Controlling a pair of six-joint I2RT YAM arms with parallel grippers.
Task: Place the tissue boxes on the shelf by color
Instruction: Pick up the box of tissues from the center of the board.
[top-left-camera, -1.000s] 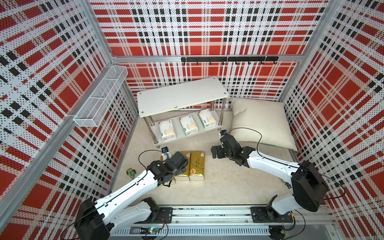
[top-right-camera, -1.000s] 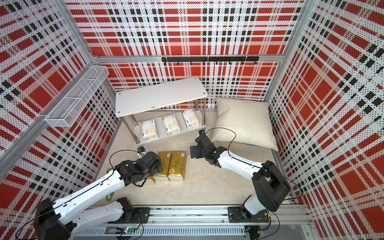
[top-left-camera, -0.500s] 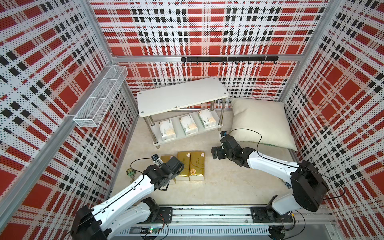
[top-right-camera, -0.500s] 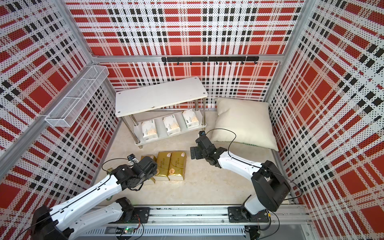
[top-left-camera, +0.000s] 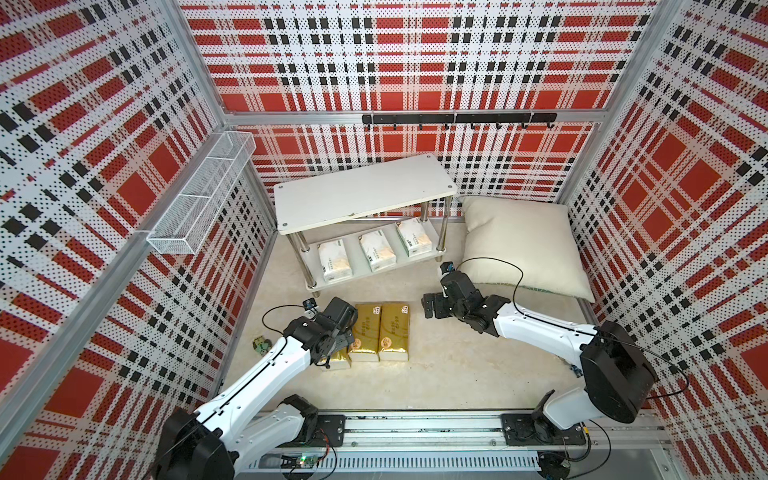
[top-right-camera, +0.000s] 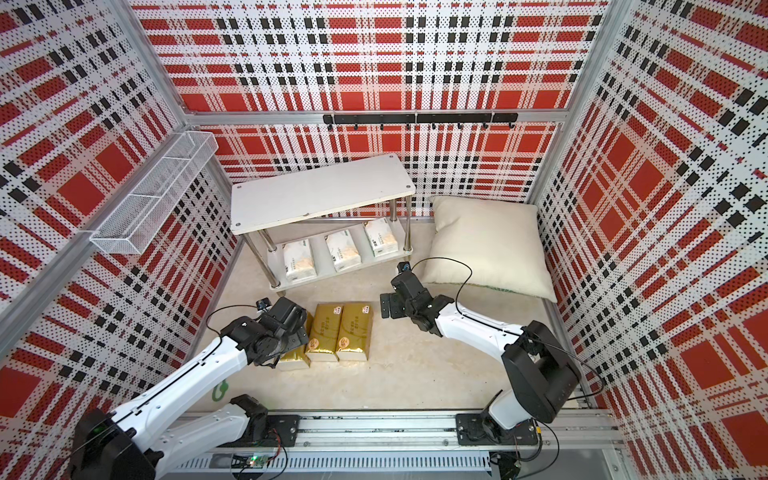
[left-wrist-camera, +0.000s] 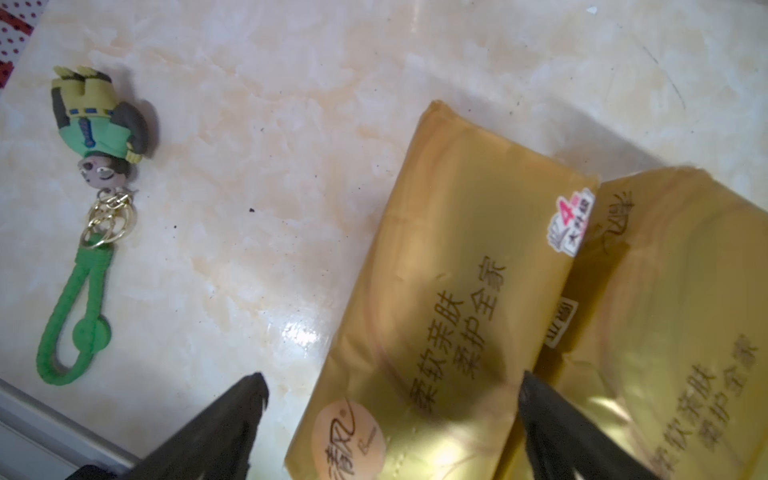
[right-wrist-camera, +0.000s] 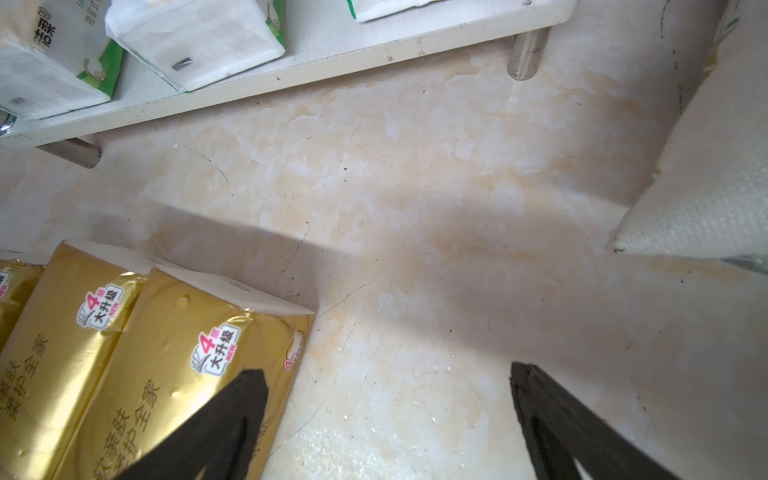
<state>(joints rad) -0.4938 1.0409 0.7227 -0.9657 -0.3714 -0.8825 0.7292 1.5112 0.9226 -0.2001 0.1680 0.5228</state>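
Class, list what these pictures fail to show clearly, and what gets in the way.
- Third gold pack: mostly under the left arm in both top views.
- Left gripper: only its fingertips enter the left wrist view.
- White packs: print too small in top views.

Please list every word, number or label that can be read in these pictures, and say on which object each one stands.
"4 大升级 NEW": sticker on the gold tissue packs.
"柔软亲肤 柔护全家": printed along a gold tissue pack.
"清风": round logo on that pack, partly cut off.
"洁柔": on a white tissue pack on the shelf, partly cut off.
Smaller print on the white packs: too blurred to read.
Keychain figure: no text.
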